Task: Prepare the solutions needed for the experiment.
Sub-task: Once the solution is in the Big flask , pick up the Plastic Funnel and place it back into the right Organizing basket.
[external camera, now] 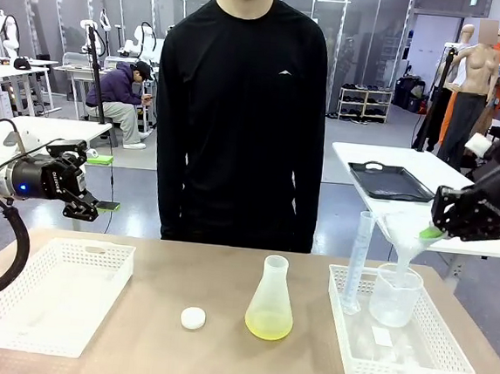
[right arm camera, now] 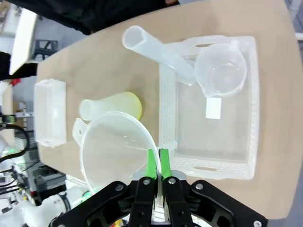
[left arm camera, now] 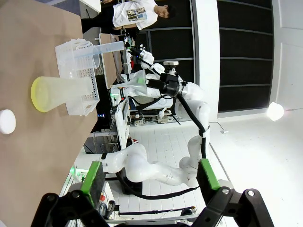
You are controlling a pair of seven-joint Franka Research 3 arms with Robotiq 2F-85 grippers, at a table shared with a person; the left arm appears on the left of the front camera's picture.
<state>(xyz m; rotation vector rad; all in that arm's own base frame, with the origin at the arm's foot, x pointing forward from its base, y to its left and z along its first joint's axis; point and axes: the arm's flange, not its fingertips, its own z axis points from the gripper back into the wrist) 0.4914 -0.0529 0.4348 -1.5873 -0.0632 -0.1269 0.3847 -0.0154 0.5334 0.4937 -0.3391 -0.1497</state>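
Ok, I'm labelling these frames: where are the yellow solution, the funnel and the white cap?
yellow solution (external camera: 268,330), front view, middle of the liquid pool.
funnel (right arm camera: 115,150), right wrist view, inner wall of its cone.
white cap (external camera: 193,319), front view, centre of its top.

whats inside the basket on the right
A clear beaker, a tilted cylinder and a small white tag on the basket floor. The funnel spout covers a bit of the beaker's mouth from the front.
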